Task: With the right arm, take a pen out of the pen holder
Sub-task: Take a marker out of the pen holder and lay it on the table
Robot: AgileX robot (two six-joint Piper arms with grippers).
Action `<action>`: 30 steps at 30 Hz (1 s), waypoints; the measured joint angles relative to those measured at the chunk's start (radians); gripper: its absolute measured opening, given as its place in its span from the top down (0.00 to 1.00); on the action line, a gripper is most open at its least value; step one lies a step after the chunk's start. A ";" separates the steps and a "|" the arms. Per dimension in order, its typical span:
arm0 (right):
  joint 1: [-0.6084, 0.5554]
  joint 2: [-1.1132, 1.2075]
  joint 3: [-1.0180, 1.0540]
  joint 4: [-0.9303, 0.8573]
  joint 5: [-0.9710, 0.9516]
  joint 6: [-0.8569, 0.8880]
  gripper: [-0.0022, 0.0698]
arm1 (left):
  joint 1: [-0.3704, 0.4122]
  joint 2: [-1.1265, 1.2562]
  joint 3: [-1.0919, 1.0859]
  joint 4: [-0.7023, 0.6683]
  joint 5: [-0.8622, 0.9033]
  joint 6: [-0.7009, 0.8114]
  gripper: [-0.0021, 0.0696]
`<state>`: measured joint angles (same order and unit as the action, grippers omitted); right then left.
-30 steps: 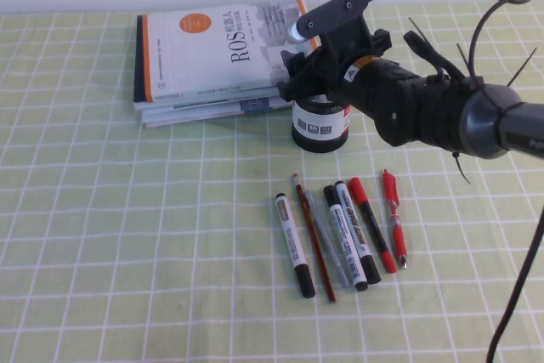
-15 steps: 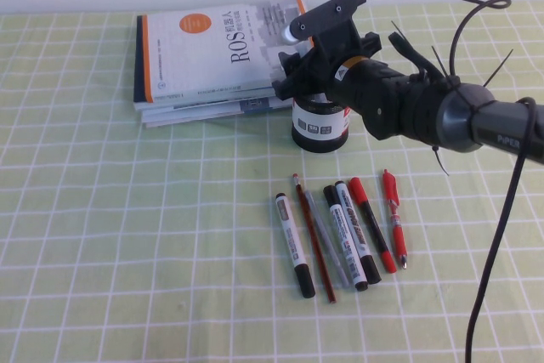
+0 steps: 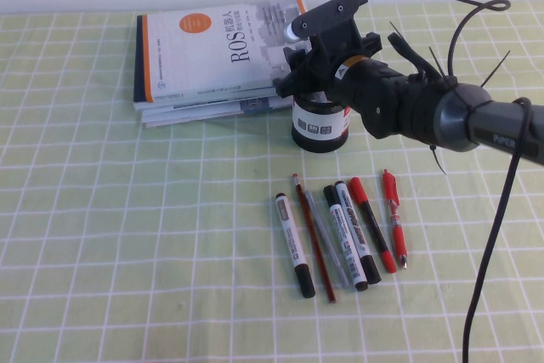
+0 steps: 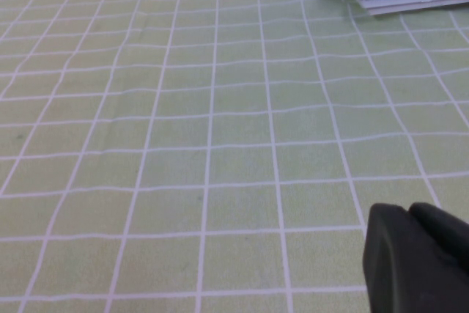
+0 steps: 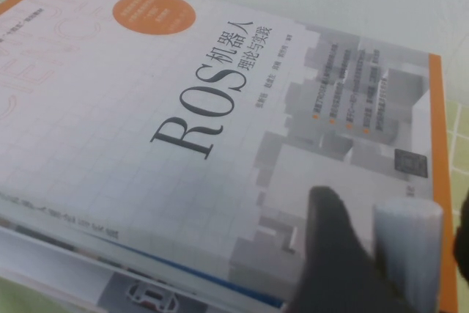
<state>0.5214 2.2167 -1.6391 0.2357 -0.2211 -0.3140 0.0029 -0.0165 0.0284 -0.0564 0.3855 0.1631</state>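
Since a second ago the right arm has edged slightly toward the books (image 3: 212, 53) and the right claw (image 3: 297, 81) has settled over the pen holder (image 3: 320, 129). Holder and loose pens (image 3: 340, 231) have not shifted on the tabletop (image 3: 127, 227).

- Right claw: fingers apart, flanking the pale top of a pen (image 5: 409, 247). One finger is right against it, with a sliver of gap on the other side. Not yet a firm pinch, in my judgement.
- The pen is in the holder, just in front of the book stack.
- Left claw (image 4: 414, 258): low over bare cloth, well away from the work. I cannot tell whether it is apart or together.

Risks as I see them:
- The grip lands only on the pen's very end, so it may slip out on the lift.
- Uneven contact could push the pen sideways before the pinch closes, levering against the holder wall.
- The holder looks light, so a tilted pull might drag or tip it toward the books.
- A fingertip could catch the holder's rim and lift the holder too.
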 joint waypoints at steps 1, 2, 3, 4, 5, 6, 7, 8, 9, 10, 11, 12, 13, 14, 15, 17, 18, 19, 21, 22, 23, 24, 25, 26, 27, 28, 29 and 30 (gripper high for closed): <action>0.000 0.000 0.000 0.000 -0.001 0.000 0.56 | 0.000 0.000 0.000 0.000 0.000 0.000 0.98; 0.000 0.000 0.000 0.000 -0.001 0.000 0.58 | 0.000 0.000 0.000 0.000 0.000 0.000 0.98; 0.000 0.000 0.000 0.000 -0.002 0.000 0.61 | 0.000 0.000 0.000 0.000 0.000 0.000 0.98; 0.000 0.002 0.000 0.001 -0.004 0.000 0.64 | 0.000 0.000 0.000 0.000 0.000 0.000 0.98; 0.000 0.002 0.000 0.001 -0.005 0.000 0.67 | 0.000 0.000 0.000 0.000 0.000 0.000 0.98; 0.000 0.002 0.000 0.001 -0.006 0.000 0.69 | 0.000 0.000 0.000 0.000 0.000 0.000 0.98; 0.000 0.002 0.000 0.001 -0.007 0.000 0.72 | 0.000 0.000 0.000 0.000 0.000 0.000 0.98; 0.000 0.002 0.000 0.001 -0.009 0.000 0.75 | 0.000 0.000 0.000 0.000 0.000 0.000 0.98; 0.000 0.002 0.000 0.003 -0.011 0.000 0.78 | 0.000 0.000 0.000 0.000 0.000 0.000 0.98; 0.000 0.002 0.000 0.003 -0.011 0.000 0.80 | 0.000 0.000 0.000 0.000 0.000 0.000 0.98; 0.000 0.004 0.000 0.003 -0.013 0.000 0.84 | 0.000 0.000 0.000 0.000 0.000 0.000 0.98; 0.000 0.004 0.000 0.003 -0.015 0.000 0.85 | 0.000 0.000 0.000 0.000 0.000 0.000 0.98; 0.000 0.004 0.000 0.003 -0.019 0.000 0.86 | 0.000 0.000 0.000 0.000 0.000 0.000 0.98; 0.000 0.005 0.000 0.005 -0.021 0.000 0.86 | 0.000 0.000 0.000 0.000 0.000 0.000 0.98; 0.000 0.005 0.000 0.007 -0.021 0.000 0.86 | 0.000 0.000 0.000 0.000 0.000 0.000 0.98; 0.000 0.005 0.000 0.008 -0.021 0.000 0.86 | 0.000 0.000 0.000 0.000 0.000 0.000 0.98; 0.000 0.005 0.000 0.009 -0.019 0.000 0.86 | 0.000 0.000 0.000 0.000 0.000 0.000 0.98; 0.000 0.000 0.000 0.011 -0.013 0.000 0.86 | 0.000 0.000 0.000 0.000 0.000 0.000 0.98; 0.000 -0.009 0.000 0.011 -0.002 0.000 0.86 | 0.000 0.000 0.000 0.000 0.000 0.000 0.98; 0.000 -0.016 0.000 0.011 0.006 0.000 0.86 | 0.000 0.000 0.000 0.000 0.000 0.000 0.98; 0.000 -0.026 0.000 0.011 0.013 0.000 0.86 | 0.000 0.000 0.000 0.000 0.000 0.000 0.98; 0.000 -0.039 0.000 0.012 0.025 0.000 0.86 | 0.000 0.000 0.000 0.000 0.000 0.000 0.98; 0.000 -0.050 0.000 0.012 0.032 0.000 0.86 | 0.000 0.000 0.000 0.000 0.000 0.000 0.98; 0.000 -0.066 0.000 0.012 0.041 0.000 0.86 | 0.000 0.000 0.000 0.000 0.000 0.000 0.98; 0.000 -0.083 0.000 0.012 0.048 0.000 0.86 | 0.000 0.000 0.000 0.000 0.000 0.000 0.98; 0.000 -0.100 0.000 0.012 0.054 0.000 0.86 | 0.000 0.000 0.000 0.000 0.000 0.000 0.98; 0.000 -0.118 0.000 0.012 0.062 0.000 0.86 | 0.000 0.000 0.000 0.000 0.000 0.000 0.98; 0.000 -0.135 0.000 0.012 0.069 0.000 0.86 | 0.000 0.000 0.000 0.000 0.000 0.000 0.98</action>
<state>0.5214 2.0820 -1.6391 0.2473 -0.1523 -0.3140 0.0029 -0.0165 0.0284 -0.0564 0.3855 0.1631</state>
